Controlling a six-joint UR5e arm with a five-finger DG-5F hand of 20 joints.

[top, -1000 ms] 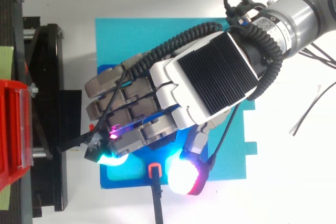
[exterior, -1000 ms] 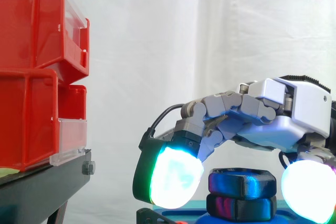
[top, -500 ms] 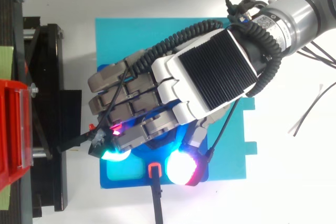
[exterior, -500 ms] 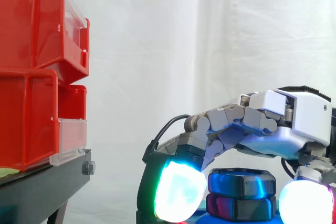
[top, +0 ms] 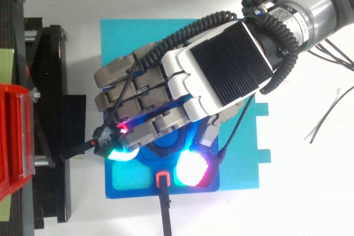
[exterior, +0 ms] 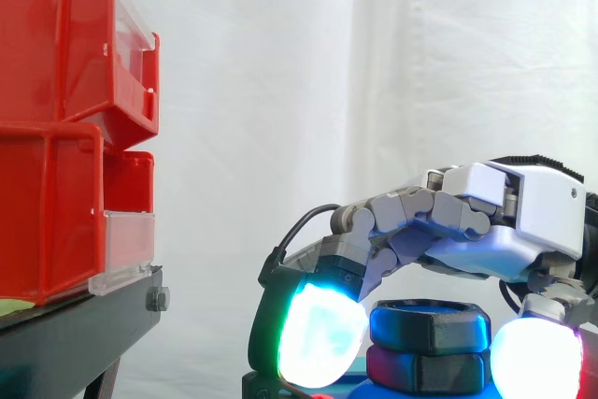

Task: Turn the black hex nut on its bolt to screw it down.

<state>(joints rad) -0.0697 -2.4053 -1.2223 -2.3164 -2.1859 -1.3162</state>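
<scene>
Black hex nut (exterior: 430, 327) sits atop a matching dark piece (exterior: 428, 368) on a blue base (top: 210, 189). From the left we see red bins (exterior: 56, 128) on a black stand (exterior: 75, 329), then the hand (exterior: 486, 221) curled round the nut, glowing fingertips (exterior: 318, 343) against both its sides.

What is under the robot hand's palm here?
The black hex nut sits under the robot hand, stacked on a second dark hex piece above a blue base. The bolt's thread is covered, so it cannot be seen.
</scene>
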